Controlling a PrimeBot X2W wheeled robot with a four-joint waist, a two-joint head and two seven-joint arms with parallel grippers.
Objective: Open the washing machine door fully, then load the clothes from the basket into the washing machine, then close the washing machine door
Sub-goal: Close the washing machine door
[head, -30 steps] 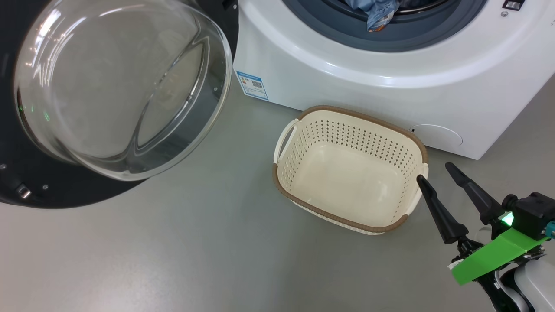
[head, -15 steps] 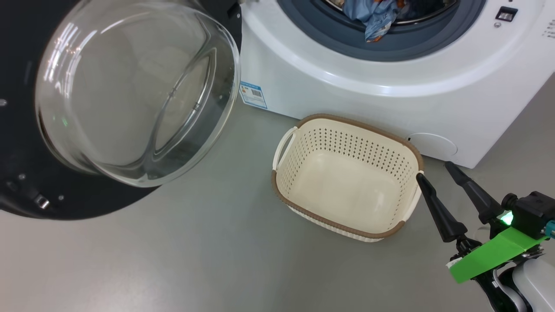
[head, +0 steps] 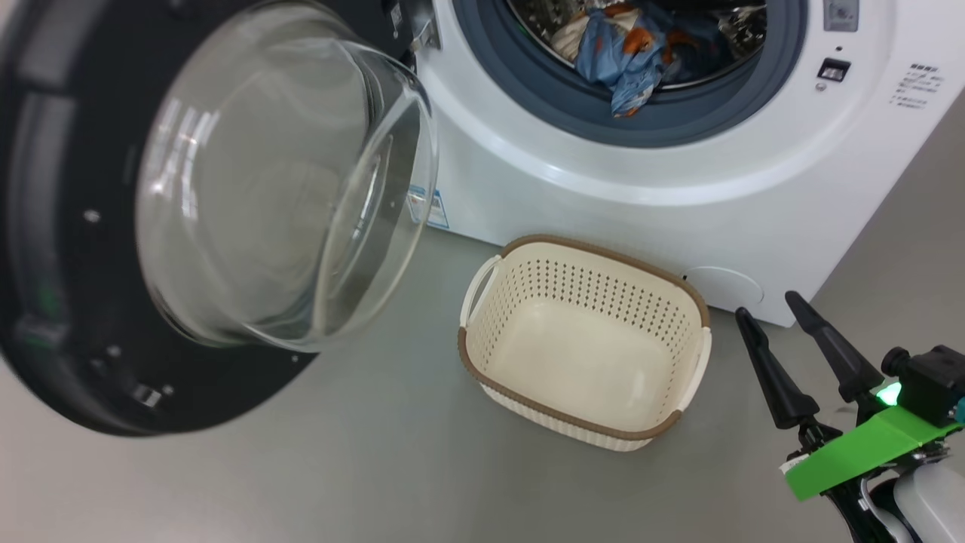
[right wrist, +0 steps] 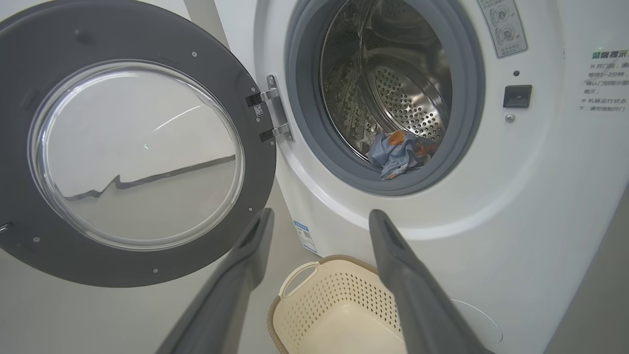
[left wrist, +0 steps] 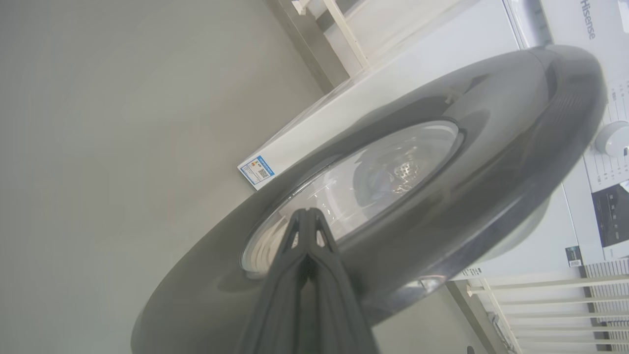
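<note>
My head camera tilts up, so the whole picture slides down and more of the washing machine opening comes into sight, with the clothes inside. The washing machine door turns more edge-on and now covers part of the blue label. My right claw no longer overlaps the basket rim.
</note>
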